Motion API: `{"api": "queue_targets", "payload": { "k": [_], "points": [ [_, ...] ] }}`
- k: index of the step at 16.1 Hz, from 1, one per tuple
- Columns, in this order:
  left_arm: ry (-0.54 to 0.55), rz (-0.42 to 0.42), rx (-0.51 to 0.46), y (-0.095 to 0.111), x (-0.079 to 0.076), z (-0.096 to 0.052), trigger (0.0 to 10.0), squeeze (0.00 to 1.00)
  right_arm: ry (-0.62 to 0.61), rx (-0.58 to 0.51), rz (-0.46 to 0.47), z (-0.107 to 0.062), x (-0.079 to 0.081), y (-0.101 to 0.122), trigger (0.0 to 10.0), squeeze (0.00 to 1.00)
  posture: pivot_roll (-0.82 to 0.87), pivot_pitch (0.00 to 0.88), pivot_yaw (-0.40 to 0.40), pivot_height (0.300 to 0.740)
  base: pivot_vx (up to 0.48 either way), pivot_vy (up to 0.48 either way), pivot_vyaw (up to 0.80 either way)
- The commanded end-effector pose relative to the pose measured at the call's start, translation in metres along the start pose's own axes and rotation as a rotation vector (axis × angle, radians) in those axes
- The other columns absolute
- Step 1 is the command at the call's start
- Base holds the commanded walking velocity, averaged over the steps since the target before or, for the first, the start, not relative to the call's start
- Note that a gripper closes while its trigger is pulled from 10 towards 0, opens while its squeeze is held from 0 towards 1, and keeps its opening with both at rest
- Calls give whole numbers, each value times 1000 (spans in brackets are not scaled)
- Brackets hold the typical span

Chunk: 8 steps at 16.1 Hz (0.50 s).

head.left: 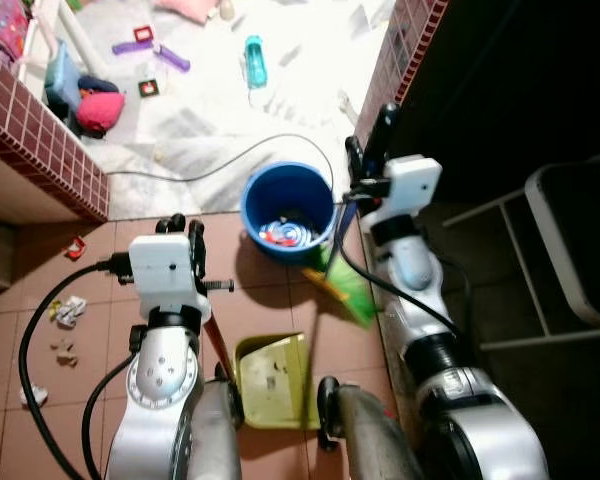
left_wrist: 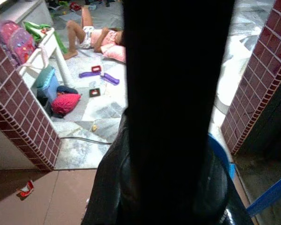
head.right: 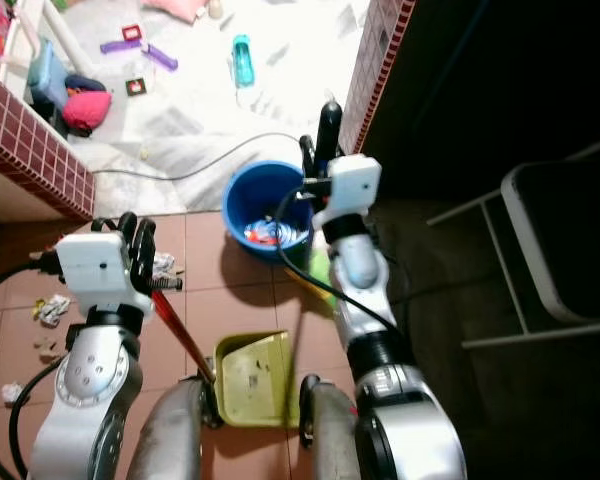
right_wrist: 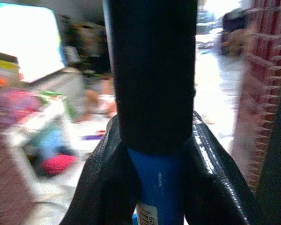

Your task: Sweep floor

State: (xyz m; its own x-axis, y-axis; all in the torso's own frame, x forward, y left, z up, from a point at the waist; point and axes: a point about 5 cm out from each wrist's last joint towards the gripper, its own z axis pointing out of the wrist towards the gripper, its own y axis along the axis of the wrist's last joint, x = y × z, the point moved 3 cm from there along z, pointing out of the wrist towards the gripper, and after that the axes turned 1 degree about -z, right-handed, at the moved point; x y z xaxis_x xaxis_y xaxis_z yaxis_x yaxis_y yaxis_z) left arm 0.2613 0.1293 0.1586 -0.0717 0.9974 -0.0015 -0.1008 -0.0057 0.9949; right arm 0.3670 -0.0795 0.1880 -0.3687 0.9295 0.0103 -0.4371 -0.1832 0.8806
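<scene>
Terracotta floor tiles (head.left: 270, 300) run underfoot up to a step of pale marble, flanked by low walls faced in small dark-red tiles. On the tiles lies the green broom head (head.left: 345, 288), its bristles splayed just beside a round blue bucket (head.left: 288, 203) that holds bits of red and white rubbish. The broom's blue handle (right_wrist: 155, 185), capped by a black grip, sits clamped between the right gripper (right_wrist: 152, 140)'s glossy black fingers; a small white label on the handle is too blurred to read. A yellow-green plastic dustpan (head.left: 272, 378) rests flat near the robot's legs, specks of dirt in its tray, and its red handle (head.right: 180, 335) slants up to the left gripper (head.right: 135, 235), whose fingers close around it. Crumpled paper scraps (head.left: 68, 311) and a red wrapper (head.left: 75, 247) lie scattered on the tiles at the left. A grey cable (head.left: 240, 155) loops across the marble, where a teal bottle (head.left: 255, 60), purple toys and a pink bag are strewn. A dark chair (head.left: 570, 240) stands at the right.
</scene>
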Motion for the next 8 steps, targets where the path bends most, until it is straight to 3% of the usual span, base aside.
{"api": "queue_targets", "payload": {
  "k": [1, 3, 4, 6, 7, 8],
  "points": [
    [9, 12, 183, -37, 0, -6, 10000, 0, 66, -13, 155, 2, 17, 3, 10000, 0, 64, 382, 1, 740, 0, 0, 0],
    [5, 4, 171, -38, -4, 2, 10000, 0, 166, -37, 115, 5, 14, 17, 10000, 0, 32, 355, -10, 740, 0, 0, 0],
    [5, -4, 151, -36, -7, 9, 10000, 0, 236, -56, 32, 6, 11, 24, 10000, 0, 19, 333, -20, 740, 0, 0, 0],
    [8, -10, 134, -35, -9, 18, 10000, 0, 258, -64, -9, 10, 4, 29, 10000, 0, 4, 300, -32, 740, 0, 0, 0],
    [12, -12, 118, -33, -8, 22, 10000, 0, 286, -75, -88, 13, 1, 35, 10000, 0, -6, 272, -38, 740, 0, 0, 0],
    [13, -12, 113, -33, -9, 25, 10000, 0, 294, -76, -108, 14, -1, 37, 10000, 0, -10, 261, -41, 740, 0, 0, 0]
  ]
}}
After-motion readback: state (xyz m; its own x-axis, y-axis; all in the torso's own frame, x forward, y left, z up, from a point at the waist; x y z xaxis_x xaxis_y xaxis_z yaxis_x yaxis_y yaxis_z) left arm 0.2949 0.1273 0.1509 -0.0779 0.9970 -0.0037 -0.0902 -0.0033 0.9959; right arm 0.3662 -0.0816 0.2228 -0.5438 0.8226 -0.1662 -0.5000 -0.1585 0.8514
